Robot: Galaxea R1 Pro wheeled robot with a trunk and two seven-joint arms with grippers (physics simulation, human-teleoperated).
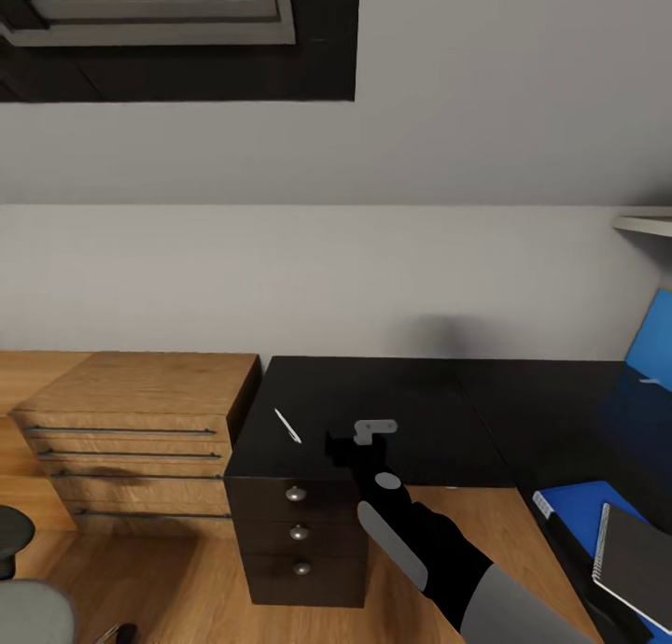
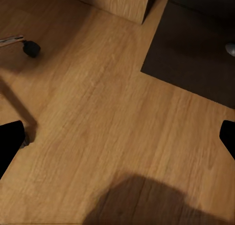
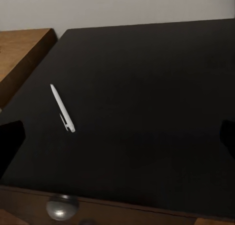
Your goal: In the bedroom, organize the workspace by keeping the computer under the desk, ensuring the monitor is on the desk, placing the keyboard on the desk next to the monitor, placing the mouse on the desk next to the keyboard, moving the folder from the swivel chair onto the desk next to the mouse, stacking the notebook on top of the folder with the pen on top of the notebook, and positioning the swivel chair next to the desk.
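Right wrist view shows your right end effector (image 3: 120, 132) spread wide over the black surface (image 3: 147, 88); move it toward the pen (image 3: 62, 108), then lower along its length.

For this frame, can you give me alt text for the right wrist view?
A thin white pen lies alone on the black desk top, apart from the open gripper's dark fingertips. A round silver drawer knob shows below the desk's front edge.

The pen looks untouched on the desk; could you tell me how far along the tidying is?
Done: folder on the desk, notebook stacked on it. In hand: right gripper, open, hovers near the pen, not yet grasped. Left: pen onto notebook, swivel chair to desk.
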